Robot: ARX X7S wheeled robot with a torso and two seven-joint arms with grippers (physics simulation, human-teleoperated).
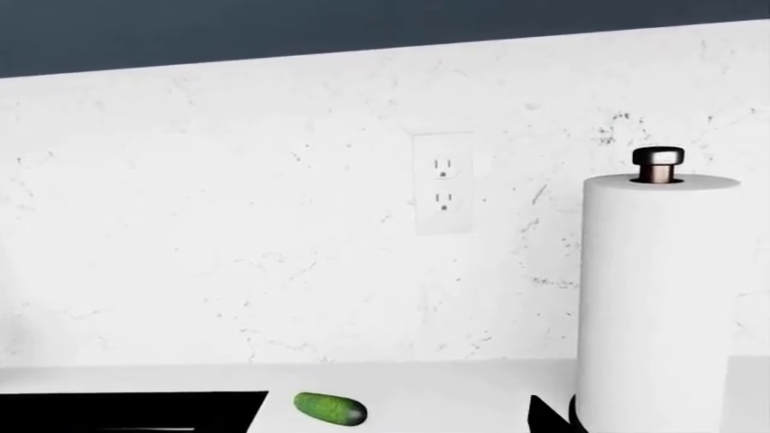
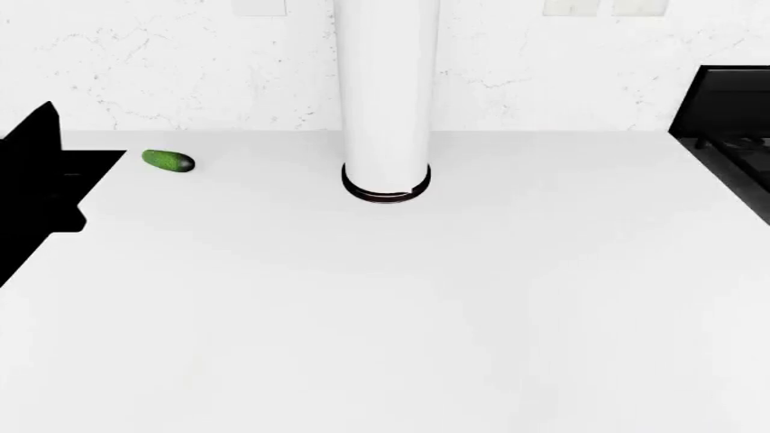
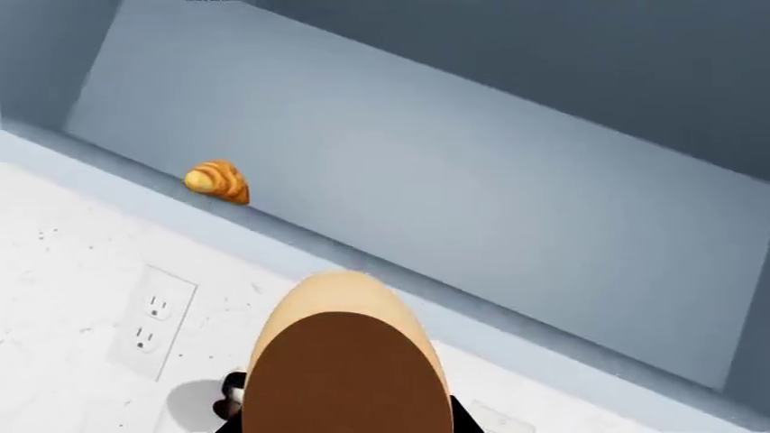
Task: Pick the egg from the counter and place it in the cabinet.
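Observation:
In the right wrist view the tan-brown egg (image 3: 343, 361) fills the space just ahead of the camera, held up off the counter. My right gripper (image 3: 343, 417) is shut on it, and only black bits of its fingers (image 3: 231, 397) show beside the egg. Beyond the egg is the open grey-blue cabinet (image 3: 506, 216), whose shelf edge runs just past the egg's tip. The white counter (image 2: 421, 298) lies below in the head view, where the right gripper does not show. My left gripper (image 1: 398, 422) is open and high over the counter, empty.
A croissant (image 3: 218, 181) lies on the cabinet shelf to one side. A green cucumber (image 2: 169, 161) and a tall paper towel roll (image 2: 387, 90) stand near the back wall. A black stove (image 2: 734, 117) is at the right. Wall outlet (image 1: 443, 183) faces the left wrist.

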